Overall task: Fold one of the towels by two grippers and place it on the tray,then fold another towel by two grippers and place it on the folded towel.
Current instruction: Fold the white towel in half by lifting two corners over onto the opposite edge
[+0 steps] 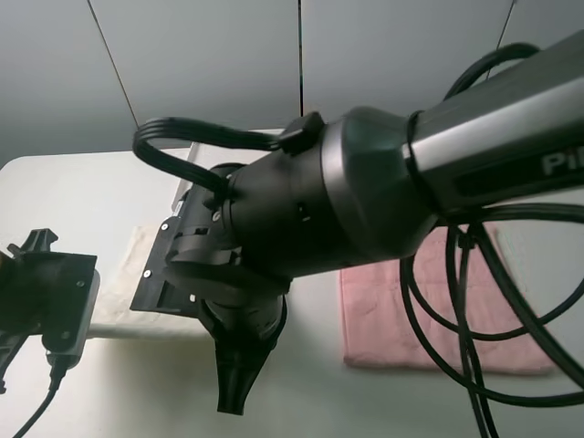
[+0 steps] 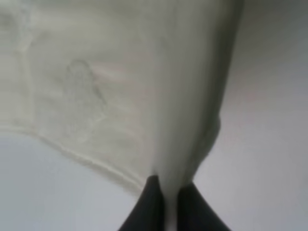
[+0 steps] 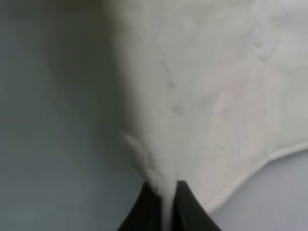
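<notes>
The cream towel (image 1: 123,274) lies at the left of the table, mostly hidden behind the arms. Seen from the left wrist, my left gripper (image 2: 166,185) is shut on this towel (image 2: 120,86), with a fold of its edge pinched between the black fingers. My right gripper (image 3: 164,187) is likewise shut on the towel (image 3: 207,96), with cloth bunched between its fingers. The pink towel (image 1: 411,315) lies flat at the right. A white corner behind the right arm looks like the tray (image 1: 205,157).
The right arm (image 1: 365,182) crosses close under the high camera and blocks the middle of the table. Its black cables (image 1: 456,310) hang over the pink towel. The left arm's wrist (image 1: 46,297) sits at the left edge.
</notes>
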{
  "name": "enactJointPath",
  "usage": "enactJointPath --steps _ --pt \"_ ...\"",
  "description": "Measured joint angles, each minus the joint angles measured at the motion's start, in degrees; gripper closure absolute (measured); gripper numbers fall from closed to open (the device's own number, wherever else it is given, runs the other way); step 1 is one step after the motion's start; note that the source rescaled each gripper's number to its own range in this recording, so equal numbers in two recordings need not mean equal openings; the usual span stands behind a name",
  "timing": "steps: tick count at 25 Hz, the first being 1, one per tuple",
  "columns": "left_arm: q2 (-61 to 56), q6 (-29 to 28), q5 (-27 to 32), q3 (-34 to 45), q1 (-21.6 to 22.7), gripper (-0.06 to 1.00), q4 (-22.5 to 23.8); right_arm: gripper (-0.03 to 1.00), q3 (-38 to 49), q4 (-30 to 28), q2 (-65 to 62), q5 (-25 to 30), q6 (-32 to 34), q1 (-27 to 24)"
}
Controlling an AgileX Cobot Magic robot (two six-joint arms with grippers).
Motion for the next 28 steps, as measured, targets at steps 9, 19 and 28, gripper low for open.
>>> enactJointPath --steps 9,19,28 --pt "-5.7 -13.4 -3.9 0.0 0.0 0.94 -0.9 0.97 0.1 -8.7 -4.8 2.2 15.2 0.0" --pt "-5.7 -28.0 -15.3 0.0 0.0 0.94 -1.0 0.97 0.1 -13.2 -4.9 0.8 25.2 -5.5" --pt "1.4 -32.9 -21.2 0.0 0.0 0.94 -1.2 0.97 0.1 -13.8 -4.9 -3.1 26.0 -7.4"
